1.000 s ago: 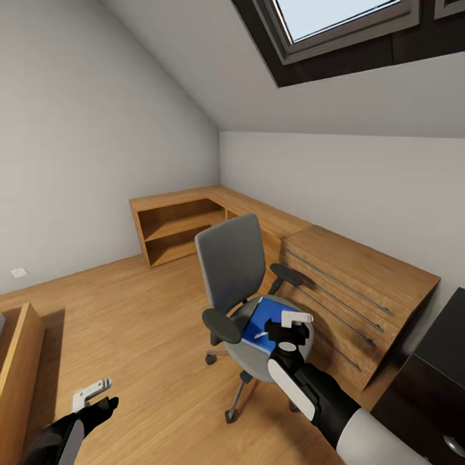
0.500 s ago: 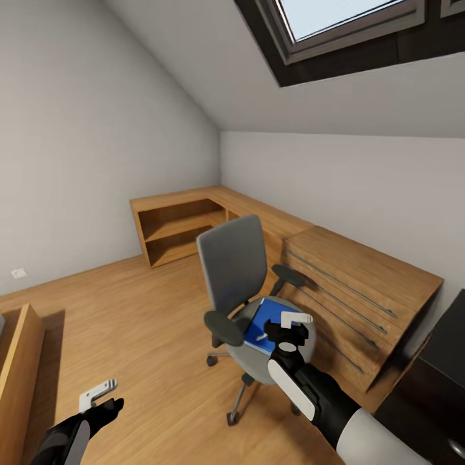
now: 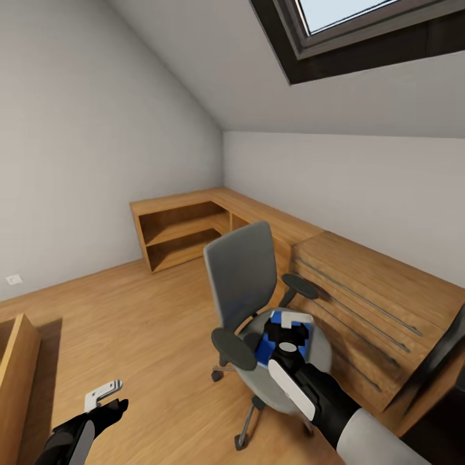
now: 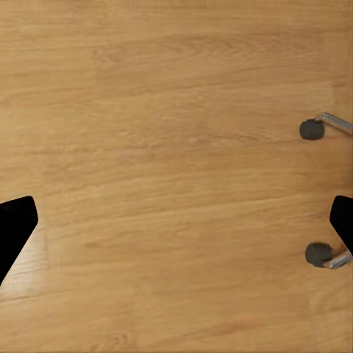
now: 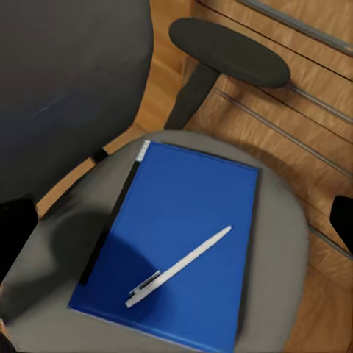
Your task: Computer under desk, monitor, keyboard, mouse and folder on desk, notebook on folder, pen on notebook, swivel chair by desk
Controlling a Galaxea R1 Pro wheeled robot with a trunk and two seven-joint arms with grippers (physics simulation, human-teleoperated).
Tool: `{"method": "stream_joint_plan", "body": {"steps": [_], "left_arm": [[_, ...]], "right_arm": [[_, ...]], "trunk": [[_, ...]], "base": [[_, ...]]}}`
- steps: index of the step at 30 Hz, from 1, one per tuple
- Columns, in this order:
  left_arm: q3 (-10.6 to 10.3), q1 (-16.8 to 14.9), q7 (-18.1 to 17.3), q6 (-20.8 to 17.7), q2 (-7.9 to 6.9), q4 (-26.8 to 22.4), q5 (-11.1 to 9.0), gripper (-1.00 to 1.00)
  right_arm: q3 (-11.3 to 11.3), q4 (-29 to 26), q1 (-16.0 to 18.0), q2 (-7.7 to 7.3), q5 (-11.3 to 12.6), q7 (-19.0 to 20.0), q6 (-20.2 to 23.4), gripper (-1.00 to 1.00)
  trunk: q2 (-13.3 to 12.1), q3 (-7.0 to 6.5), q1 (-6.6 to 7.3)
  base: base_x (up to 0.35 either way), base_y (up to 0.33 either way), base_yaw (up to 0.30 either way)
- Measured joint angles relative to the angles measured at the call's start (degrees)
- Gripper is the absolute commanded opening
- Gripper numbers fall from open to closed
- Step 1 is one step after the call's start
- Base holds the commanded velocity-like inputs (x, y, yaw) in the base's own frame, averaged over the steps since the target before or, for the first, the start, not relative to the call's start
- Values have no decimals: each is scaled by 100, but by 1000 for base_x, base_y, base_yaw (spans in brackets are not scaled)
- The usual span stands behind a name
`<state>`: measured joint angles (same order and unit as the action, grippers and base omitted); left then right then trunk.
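Note:
The grey swivel chair (image 3: 242, 278) stands on the wood floor beside a wooden chest. On its seat (image 5: 287, 243) lies the blue folder (image 5: 184, 243), with the white pen (image 5: 180, 266) lying slantwise on top of it. My right gripper (image 3: 292, 326) hovers open just above the folder (image 3: 266, 345); in the right wrist view the gripper (image 5: 179, 220) has its fingertips (image 5: 16, 220) spread wider than the folder. My left gripper (image 3: 104, 400) hangs open and empty low over the floor, near two chair casters (image 4: 312, 130). A black sliver of the desk (image 3: 452, 413) shows at the right border. Computer, monitor, keyboard, mouse and notebook are out of view.
A light wooden drawer chest (image 3: 368, 303) stands right behind the chair, its black armrest (image 5: 228, 51) close to the drawers. Low wooden corner shelving (image 3: 181, 232) lines the far walls. Another wooden piece (image 3: 16, 368) stands at the left. Open floor (image 3: 142, 336) lies left of the chair.
The whole view has moved closer to the chair and turned, pushing the black desk nearly out of frame. My right gripper now covers more of the folder. The left gripper has hardly moved.

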<state>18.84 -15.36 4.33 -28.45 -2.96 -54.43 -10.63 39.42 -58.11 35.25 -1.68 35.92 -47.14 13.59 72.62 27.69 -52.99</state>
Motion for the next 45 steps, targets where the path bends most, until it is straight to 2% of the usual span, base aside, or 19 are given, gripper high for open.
{"method": "stream_joint_plan", "body": {"steps": [6, 10, 13, 15, 20, 25, 35, 39, 40, 41, 45], "left_arm": [[0, -1, 0, -2, 2, 2, 0, 100], [0, 0, 0, -1, 0, 1, 0, 100], [0, 0, 0, 0, -1, -3, 0, 100], [0, 0, -1, 0, -1, -4, 0, 100], [-6, 0, -4, -6, -5, -5, 0, 100], [-7, 0, -7, -6, -10, -6, 0, 100], [-9, -1, -9, -7, -15, -6, 0, 100], [-6, -3, -10, -2, -17, -23, 0, 100], [-4, -2, -11, -1, -18, -27, 0, 100], [-2, -1, -15, 0, -19, -51, 0, 100], [0, -2, -17, 0, -19, -102, 0, 100]], "right_arm": [[-26, 37, 0, 0, 12, 0, 4, 100], [-239, 316, 0, 8, 116, 45, -2, 100], [-530, 580, 4, 15, 218, 252, -22, 100], [-814, 788, 8, 26, 270, 593, -35, 100], [-1319, 1011, 10, 34, 299, 1005, -42, 100], [-1415, 1044, 11, 36, 305, 1055, -38, 100], [-1440, 1052, 10, 54, 323, 1072, -38, 100], [-1699, 1059, 12, 200, 380, 1035, -15, 100], [-1847, 1077, 12, 273, 405, 995, -5, 100], [-2109, 1173, 12, 434, 437, 785, 6, 100], [-2243, 1244, 12, 572, 453, 461, 16, 100]], "trunk": [[0, 0, -2], [0, 0, -2], [0, 0, -1], [0, 0, 0], [0, 0, -2], [0, 0, -2], [0, 0, -1], [0, 0, -2], [0, 0, -2], [0, 0, -3], [0, 0, -3]], "base": [[84, 2, 0], [20, 1, 0], [137, 0, 0], [255, 0, 0], [157, 0, 0], [35, 0, 0], [173, 0, 0], [29, 0, 0], [7, 0, 0], [6, 0, 0], [3, 0, 0]]}}
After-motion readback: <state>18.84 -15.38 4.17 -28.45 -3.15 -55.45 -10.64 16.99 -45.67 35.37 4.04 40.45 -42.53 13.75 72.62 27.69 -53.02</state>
